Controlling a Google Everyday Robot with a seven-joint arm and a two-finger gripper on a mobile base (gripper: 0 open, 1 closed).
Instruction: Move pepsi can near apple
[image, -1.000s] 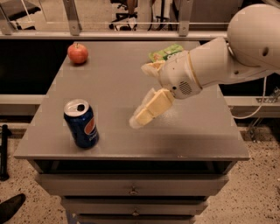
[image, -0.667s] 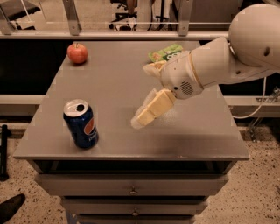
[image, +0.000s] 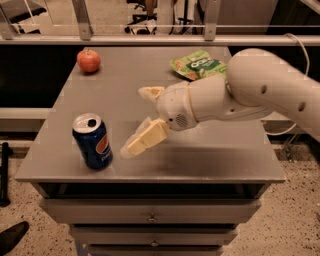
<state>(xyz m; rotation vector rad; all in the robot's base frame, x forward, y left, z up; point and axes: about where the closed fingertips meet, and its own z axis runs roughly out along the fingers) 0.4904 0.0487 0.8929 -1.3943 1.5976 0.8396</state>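
Note:
The pepsi can (image: 92, 141), dark blue with a red-and-white logo and an opened silver top, stands upright near the table's front left edge. The apple (image: 88, 60), red-orange, sits at the table's far left corner, well apart from the can. My gripper (image: 133, 121) is open and empty, just right of the can, with its cream fingers (image: 145, 138) pointing left toward it and a small gap to it. The white arm reaches in from the right.
A green snack bag (image: 197, 65) lies at the back right of the grey table (image: 200, 160), partly behind the arm. Drawers are under the tabletop. A metal railing runs behind the table.
My gripper has moved left across the table, closer to the pepsi can. The can and the apple have not moved.

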